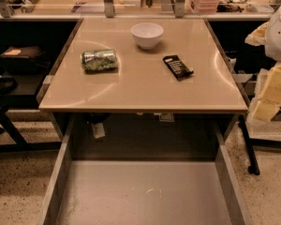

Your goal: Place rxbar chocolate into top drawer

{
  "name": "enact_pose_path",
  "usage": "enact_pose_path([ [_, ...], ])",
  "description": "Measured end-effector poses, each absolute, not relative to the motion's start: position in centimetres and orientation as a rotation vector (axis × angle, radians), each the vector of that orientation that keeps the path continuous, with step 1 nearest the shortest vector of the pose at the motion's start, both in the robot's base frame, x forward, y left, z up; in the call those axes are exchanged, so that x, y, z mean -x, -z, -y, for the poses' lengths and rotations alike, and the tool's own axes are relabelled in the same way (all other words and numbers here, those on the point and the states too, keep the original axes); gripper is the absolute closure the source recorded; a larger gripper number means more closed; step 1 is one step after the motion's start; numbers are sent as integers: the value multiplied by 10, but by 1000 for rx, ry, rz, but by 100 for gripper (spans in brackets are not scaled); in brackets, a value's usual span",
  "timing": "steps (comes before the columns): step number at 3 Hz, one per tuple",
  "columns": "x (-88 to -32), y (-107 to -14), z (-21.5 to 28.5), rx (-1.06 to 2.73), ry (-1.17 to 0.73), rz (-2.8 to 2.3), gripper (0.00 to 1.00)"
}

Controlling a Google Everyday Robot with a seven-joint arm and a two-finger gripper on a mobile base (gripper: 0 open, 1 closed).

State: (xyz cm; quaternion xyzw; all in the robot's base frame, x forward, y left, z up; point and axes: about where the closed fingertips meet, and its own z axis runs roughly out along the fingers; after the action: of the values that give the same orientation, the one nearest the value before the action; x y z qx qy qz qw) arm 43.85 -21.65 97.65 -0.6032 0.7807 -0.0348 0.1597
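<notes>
I see a tan table (pixel 145 93) with the grey drawer (pixel 145 191) open below its front edge. My gripper (pixel 269 95) sits beyond the table's right edge (wide open). On top lie a green can (pixel 99 60), a white bowl (pixel 147 34) and the black bar (pixel 177 66), rightmost.

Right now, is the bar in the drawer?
No: the bar lies on the tabletop near the bowl, not in the open drawer below; the claw is beyond the tabletop's right edge.
</notes>
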Motion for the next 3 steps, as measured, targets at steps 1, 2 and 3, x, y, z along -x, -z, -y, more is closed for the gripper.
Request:
enact_pose_path([
  [1, -439, -977, 216, 1722, 100, -2229, 0],
  [2, -466, -970, 216, 1662, 27, -2186, 0],
  [3, -493, -957, 216, 1598, -50, -2088, 0],
])
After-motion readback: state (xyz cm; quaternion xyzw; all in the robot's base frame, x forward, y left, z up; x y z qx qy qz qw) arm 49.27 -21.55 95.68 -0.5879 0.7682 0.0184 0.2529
